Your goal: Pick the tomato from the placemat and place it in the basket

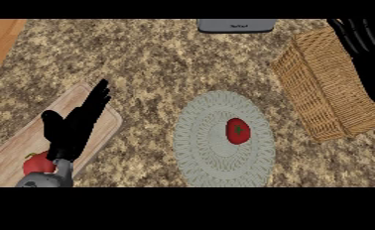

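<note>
A red tomato (237, 131) with a green stem lies a little right of the middle of a round pale woven placemat (212, 167). The wicker basket (326, 83) stands to the right of the mat, tilted in the view, with nothing showing inside it. My left hand (73, 130) rests open at the lower left, fingers straight and pointing up, well left of the mat and holding nothing. My right hand shows at the top right corner.
A wooden cutting board (108, 120) lies under the left hand, with a red vegetable (35, 164) on it by my wrist. A grey appliance (236, 25) sits at the counter's back edge. The black fingers behind the basket are my right hand's.
</note>
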### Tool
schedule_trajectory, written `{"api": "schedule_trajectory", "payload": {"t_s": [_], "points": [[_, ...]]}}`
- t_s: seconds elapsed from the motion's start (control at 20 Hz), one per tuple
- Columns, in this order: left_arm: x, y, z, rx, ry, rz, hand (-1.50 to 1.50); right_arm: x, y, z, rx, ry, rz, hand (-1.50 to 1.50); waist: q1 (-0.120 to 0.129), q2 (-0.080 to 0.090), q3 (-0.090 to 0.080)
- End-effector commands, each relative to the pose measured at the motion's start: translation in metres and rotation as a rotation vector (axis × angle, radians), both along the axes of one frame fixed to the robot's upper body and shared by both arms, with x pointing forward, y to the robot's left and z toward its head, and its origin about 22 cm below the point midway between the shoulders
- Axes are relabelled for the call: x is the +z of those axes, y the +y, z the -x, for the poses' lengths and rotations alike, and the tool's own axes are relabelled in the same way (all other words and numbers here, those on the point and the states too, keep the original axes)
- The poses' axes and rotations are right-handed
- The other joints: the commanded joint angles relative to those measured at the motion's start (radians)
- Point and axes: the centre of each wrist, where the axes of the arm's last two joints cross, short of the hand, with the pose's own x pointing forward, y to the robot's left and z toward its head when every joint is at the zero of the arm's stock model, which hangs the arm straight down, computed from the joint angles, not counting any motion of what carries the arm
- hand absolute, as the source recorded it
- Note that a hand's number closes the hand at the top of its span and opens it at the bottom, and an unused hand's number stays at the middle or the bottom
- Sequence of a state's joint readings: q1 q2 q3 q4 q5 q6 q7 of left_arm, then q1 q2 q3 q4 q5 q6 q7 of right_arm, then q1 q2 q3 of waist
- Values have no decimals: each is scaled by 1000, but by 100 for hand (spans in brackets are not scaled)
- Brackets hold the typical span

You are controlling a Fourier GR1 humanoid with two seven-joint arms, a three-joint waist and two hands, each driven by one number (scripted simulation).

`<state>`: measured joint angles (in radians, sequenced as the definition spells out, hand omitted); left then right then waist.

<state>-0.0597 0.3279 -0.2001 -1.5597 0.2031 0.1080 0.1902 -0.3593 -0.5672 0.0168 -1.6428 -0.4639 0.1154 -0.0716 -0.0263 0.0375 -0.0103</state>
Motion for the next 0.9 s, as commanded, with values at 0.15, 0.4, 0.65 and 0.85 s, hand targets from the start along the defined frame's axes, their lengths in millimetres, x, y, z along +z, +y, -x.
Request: {"api": "schedule_trajectory", "payload": {"t_s": [0.15,0.4,0.65,0.85], "points": [[-46,21,20,94,195,-21,0,-44,65,-20,247,111,-145,150,79,-22,10],[-60,36,36,149,333,-34,0,-78,163,17,659,101,-85,150,85,-31,11],[-64,41,50,192,348,-38,0,-101,211,50,475,25,181,-150,44,-43,10],[-72,33,48,212,342,-28,0,-67,177,27,237,-68,503,-150,9,-52,6]]}}
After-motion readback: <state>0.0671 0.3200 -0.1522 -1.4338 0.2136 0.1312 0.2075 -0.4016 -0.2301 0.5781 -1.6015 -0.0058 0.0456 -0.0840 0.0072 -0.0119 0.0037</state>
